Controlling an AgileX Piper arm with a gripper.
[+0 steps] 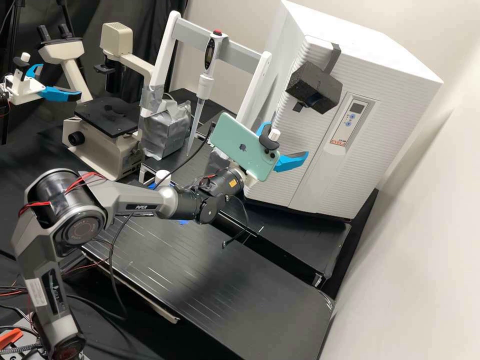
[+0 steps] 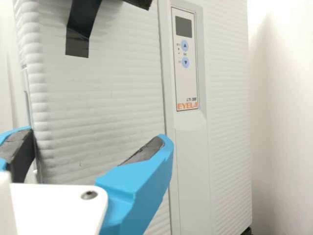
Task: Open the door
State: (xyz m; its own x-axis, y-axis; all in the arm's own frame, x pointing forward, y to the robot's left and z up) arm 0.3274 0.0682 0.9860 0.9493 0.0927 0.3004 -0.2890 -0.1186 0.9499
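High view: the hand [image 1: 288,139], spread wide and empty, is beside the closed cabinet door [image 1: 301,122] near the worktop's [image 1: 356,235] right edge.

A microscope [image 1: 107,117] stands beside a silver-taped bundle [image 1: 167,131]. Near them, a pipette [image 1: 205,85] hangs tip down on a white frame [image 1: 192,34].

The wrist view crops the white cabinet [image 2: 102,93] and dark block [image 2: 141,3].
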